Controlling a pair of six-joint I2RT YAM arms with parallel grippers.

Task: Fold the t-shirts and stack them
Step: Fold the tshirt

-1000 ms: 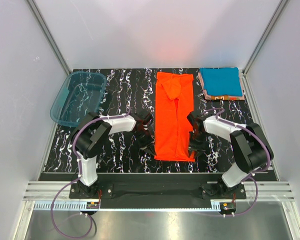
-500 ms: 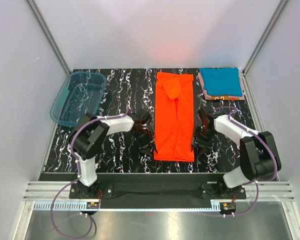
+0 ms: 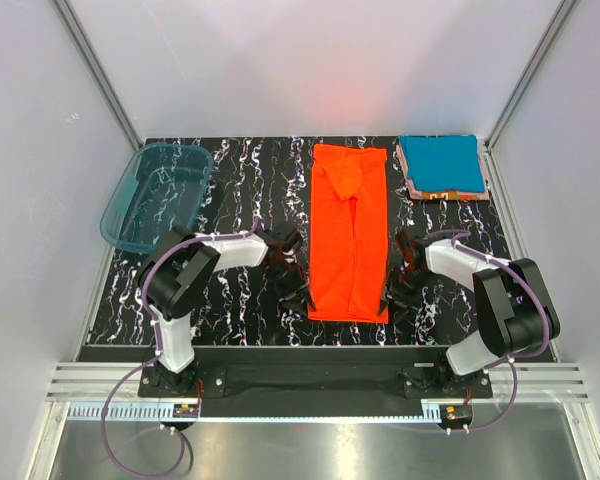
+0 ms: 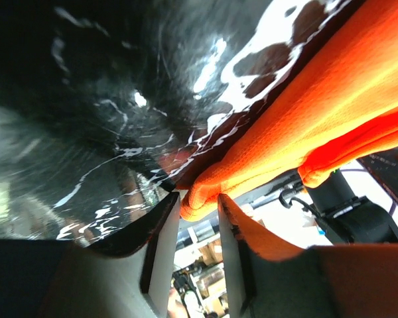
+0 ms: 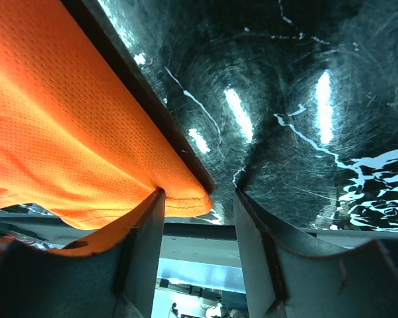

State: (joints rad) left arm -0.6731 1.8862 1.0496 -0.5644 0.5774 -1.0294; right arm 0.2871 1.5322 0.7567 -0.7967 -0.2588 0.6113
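Orange shirt [image 3: 349, 230] lies as a long strip down the middle of the desk [image 3: 230, 305], hem toward the near edge, with the blue shirt [image 3: 440, 163] folded at the far right corner. The left gripper [image 4: 199, 202] is still closing on the near left hem corner. The right gripper [image 5: 199, 195] is spread wide around the near right corner. This thin, light mesh will droop and slide, so take the doubled hem corners deep and lift both evenly.
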